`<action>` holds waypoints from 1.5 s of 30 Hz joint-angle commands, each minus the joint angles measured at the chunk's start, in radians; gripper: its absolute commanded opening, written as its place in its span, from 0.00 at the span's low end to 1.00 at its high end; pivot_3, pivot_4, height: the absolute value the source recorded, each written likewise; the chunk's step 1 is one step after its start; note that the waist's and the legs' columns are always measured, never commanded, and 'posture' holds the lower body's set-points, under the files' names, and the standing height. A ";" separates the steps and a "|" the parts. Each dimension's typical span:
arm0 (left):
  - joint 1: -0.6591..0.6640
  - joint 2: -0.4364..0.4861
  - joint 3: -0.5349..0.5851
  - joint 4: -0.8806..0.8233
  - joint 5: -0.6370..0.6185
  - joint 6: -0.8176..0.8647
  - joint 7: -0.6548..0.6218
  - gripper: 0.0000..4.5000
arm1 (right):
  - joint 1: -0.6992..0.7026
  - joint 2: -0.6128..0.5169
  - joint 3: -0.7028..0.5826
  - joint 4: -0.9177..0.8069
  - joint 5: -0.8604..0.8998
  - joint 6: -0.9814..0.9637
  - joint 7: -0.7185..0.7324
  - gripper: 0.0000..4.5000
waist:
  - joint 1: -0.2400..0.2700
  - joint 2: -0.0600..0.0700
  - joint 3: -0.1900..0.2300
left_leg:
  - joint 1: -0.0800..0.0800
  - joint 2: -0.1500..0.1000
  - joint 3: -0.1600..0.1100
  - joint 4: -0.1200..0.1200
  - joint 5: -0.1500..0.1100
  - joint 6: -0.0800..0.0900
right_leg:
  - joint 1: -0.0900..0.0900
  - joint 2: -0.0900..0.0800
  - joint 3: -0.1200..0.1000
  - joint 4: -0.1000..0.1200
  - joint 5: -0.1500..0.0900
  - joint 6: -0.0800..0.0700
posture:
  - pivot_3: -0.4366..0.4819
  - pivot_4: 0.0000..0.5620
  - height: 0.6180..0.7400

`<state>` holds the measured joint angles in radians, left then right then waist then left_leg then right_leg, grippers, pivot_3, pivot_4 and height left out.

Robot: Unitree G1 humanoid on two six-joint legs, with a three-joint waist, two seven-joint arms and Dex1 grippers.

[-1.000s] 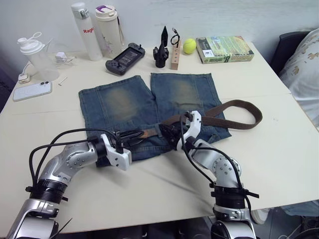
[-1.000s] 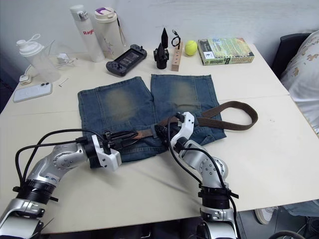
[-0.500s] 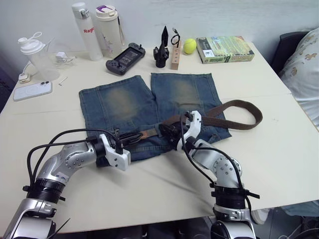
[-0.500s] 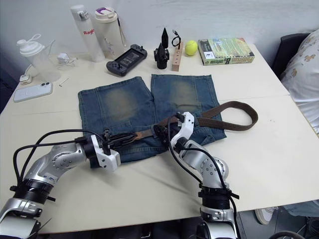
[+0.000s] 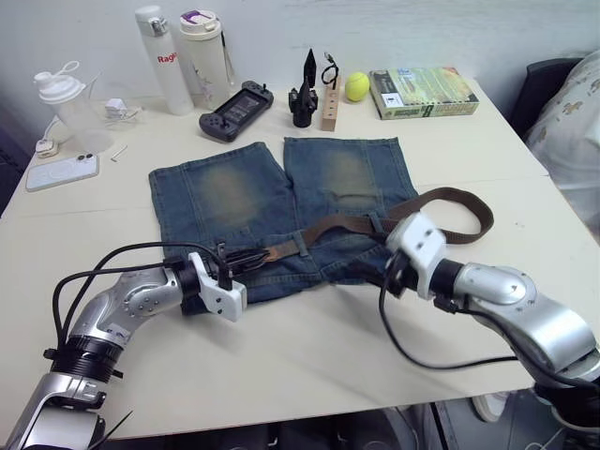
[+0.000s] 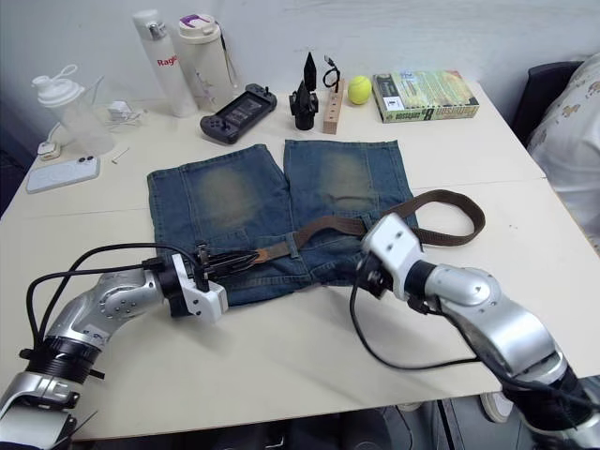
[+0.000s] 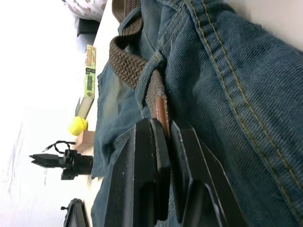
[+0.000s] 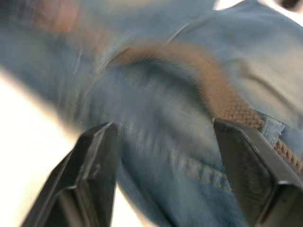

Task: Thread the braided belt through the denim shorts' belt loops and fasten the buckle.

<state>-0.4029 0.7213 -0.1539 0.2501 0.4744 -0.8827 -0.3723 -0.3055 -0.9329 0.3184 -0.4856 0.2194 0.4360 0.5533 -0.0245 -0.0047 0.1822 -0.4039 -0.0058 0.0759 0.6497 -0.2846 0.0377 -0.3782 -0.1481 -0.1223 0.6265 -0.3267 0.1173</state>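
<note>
The right gripper (image 6: 367,272) has let go of the braided belt (image 5: 337,225) and pulled back, fingers wide (nothing between them), while the left gripper (image 5: 246,259) still pinches the belt's leather tip at the denim shorts (image 5: 225,197) waistband, so threading continues leftward.

Bare table (image 5: 309,347) lay open along the near edge and on both flanks of the denim shorts (image 5: 234,202), so I had room to bring either arm in from there. The far edge was crowded by two bottles (image 5: 183,56), a game controller (image 5: 234,110), a tennis ball (image 5: 356,86) and a book (image 5: 422,92). The braided belt (image 5: 450,202) looped out over the table to the shorts' right but left that approach open.
</note>
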 commanded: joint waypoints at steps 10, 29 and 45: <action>0.004 0.006 -0.005 -0.016 -0.033 -0.001 0.005 0.00 | -0.024 0.096 0.103 0.221 -0.478 -0.228 0.033 0.69 | 0.011 -0.002 -0.001 | 0.000 -0.001 -0.002 0.005 0.000 0.001 | 0.004 0.000 -0.004 0.001 0.000 0.000 | 0.48 0.27 0.86; 0.052 0.019 0.011 -0.074 -0.021 0.014 0.014 0.00 | -0.099 -0.028 -0.084 0.521 -0.516 -0.238 0.080 0.01 | 0.052 -0.002 -0.001 | -0.003 -0.004 -0.008 0.012 -0.001 0.003 | 0.007 -0.001 -0.009 0.001 0.001 0.001 | 0.48 0.27 0.86; 0.064 0.015 0.018 -0.103 -0.018 0.017 0.031 0.00 | -0.049 0.028 -0.421 0.264 -0.174 0.057 0.226 0.78 | 0.048 -0.002 -0.001 | -0.003 -0.003 -0.008 0.012 -0.001 0.003 | 0.007 0.000 -0.009 0.002 0.001 0.001 | 0.48 0.27 0.86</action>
<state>-0.3427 0.7267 -0.1633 0.1905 0.4662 -0.8603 -0.3637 -0.3349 -0.8917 -0.0232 -0.1404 -0.0299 0.4270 0.7442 0.0238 -0.0062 0.1816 -0.4064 -0.0088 0.0678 0.6617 -0.2853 0.0403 -0.3710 -0.1477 -0.1314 0.6285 -0.3257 0.1181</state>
